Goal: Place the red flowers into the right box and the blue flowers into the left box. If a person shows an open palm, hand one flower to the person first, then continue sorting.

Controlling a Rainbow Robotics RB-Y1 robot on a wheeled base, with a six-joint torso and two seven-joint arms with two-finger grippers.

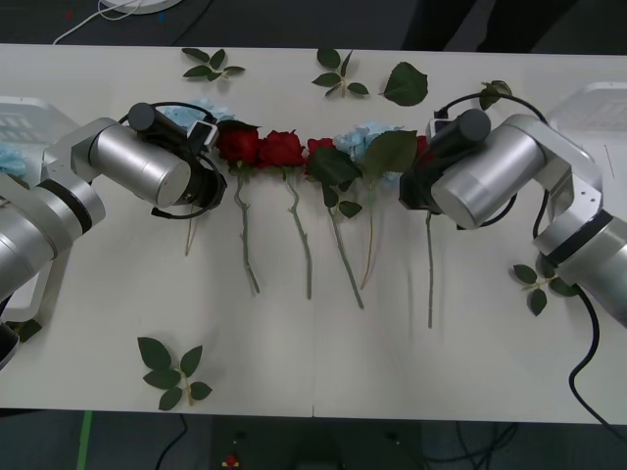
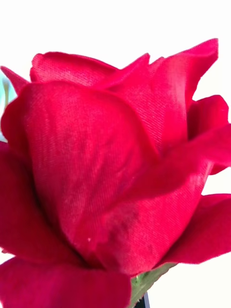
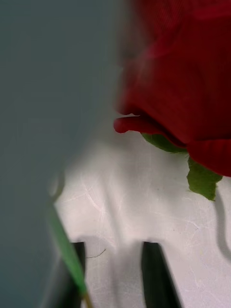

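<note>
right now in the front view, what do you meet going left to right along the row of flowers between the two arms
left pincer over a pale-blue flower cluster → two deep-red rose heads side by side → third red rose head, partly under a large green leaf → fluffy pale-blue hydrangea cluster → right pincer

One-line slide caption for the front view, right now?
Both arms reach into a row of deep-red artificial roses and pale-blue fluffy flower clusters on the white table.
</note>
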